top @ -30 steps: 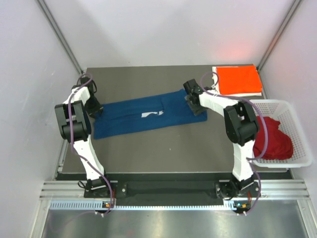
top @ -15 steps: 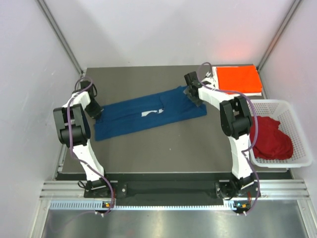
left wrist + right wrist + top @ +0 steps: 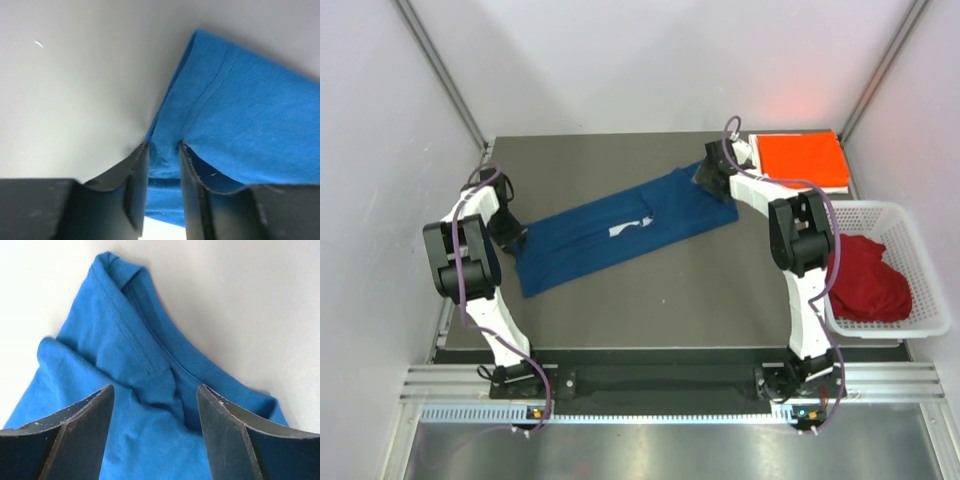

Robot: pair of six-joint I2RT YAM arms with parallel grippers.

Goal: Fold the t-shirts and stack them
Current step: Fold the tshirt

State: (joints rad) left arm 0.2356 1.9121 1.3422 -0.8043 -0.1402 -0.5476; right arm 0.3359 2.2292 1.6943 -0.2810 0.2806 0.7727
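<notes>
The navy t-shirt (image 3: 620,228) lies as a long folded band slanting across the middle of the bench (image 3: 650,300), white print up. The left jaws are almost closed, over the cloth at its left end but not gripping it. The right jaws stand wide open astride the collar, gripping nothing. Taking both ends would likely keep the band taut for the next fold. The orange-red t-shirt (image 3: 802,158) sits folded at the far right corner, probably the stack's base. The dark red t-shirt (image 3: 868,278) lies crumpled in the basket (image 3: 925,262).
</notes>
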